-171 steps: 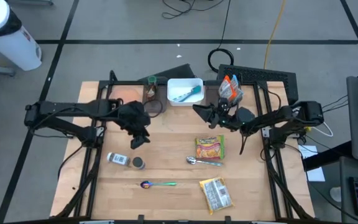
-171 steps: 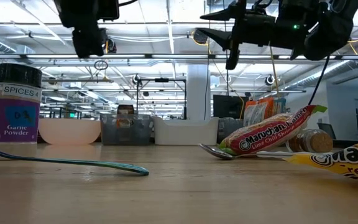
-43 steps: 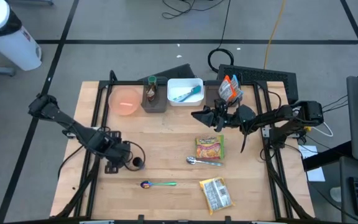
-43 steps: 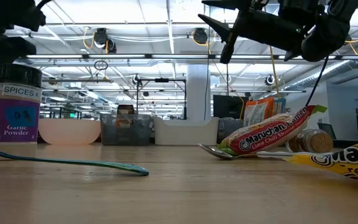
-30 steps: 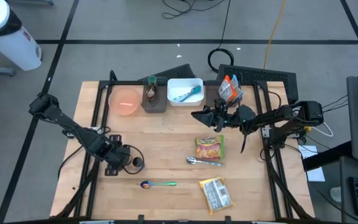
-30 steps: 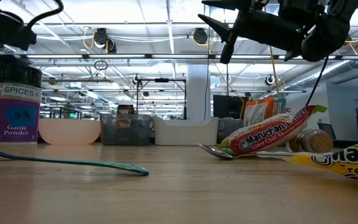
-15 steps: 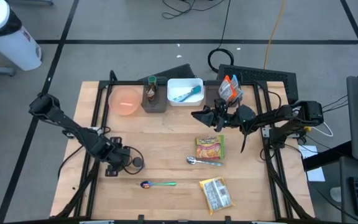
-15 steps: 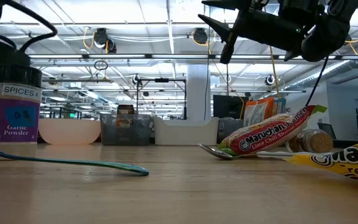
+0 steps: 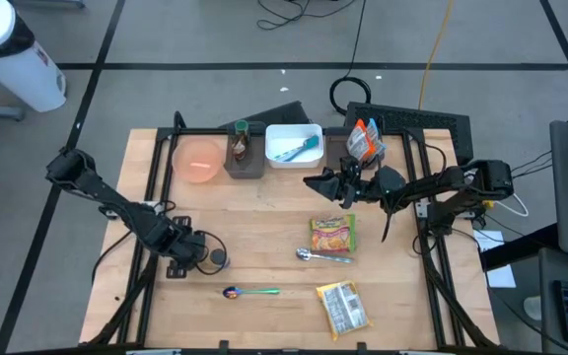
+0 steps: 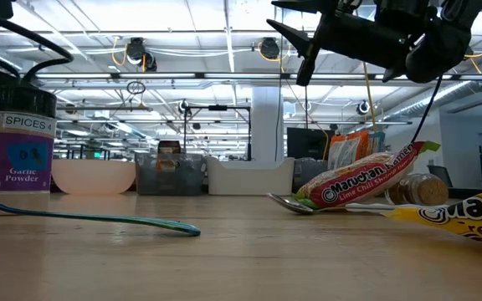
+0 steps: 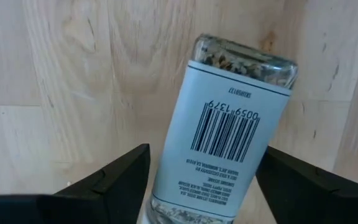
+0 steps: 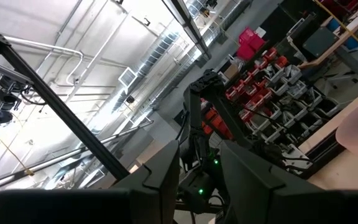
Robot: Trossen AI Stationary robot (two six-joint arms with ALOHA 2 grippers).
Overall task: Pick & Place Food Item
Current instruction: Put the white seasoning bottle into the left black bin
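A glass spice jar [image 11: 229, 137] with a pale barcode label lies on its side on the wooden table. My left gripper [image 11: 207, 149] is open above it, pointing down, with one finger on each long side of the jar. In the high view this gripper [image 9: 181, 254] is at the table's left, near side and hides the jar. A garlic powder jar [image 10: 23, 138] with a black lid stands upright just right of it [image 9: 219, 258]. My right gripper [image 9: 311, 181] is open and empty, held high over the table's far middle. My left gripper comes at the lying jar from above. Its fingers [image 11: 123, 177] stand across the jar, beside the two long sides of the labelled body [image 11: 179, 155]. I cannot tell whether they touch it. The jar rests on the table.
Two noodle packets [image 9: 332, 234] [image 9: 343, 308], a metal spoon [image 9: 321, 256] and a coloured spoon [image 9: 249, 292] lie right of the jars. A pink bowl [image 9: 198, 161], a grey bin [image 9: 242, 153], a white tub [image 9: 294, 144] and an orange bag [image 9: 365, 141] line the far edge.
My left gripper has moved across and well down to the lying jar and opened wider. The jars have not moved.
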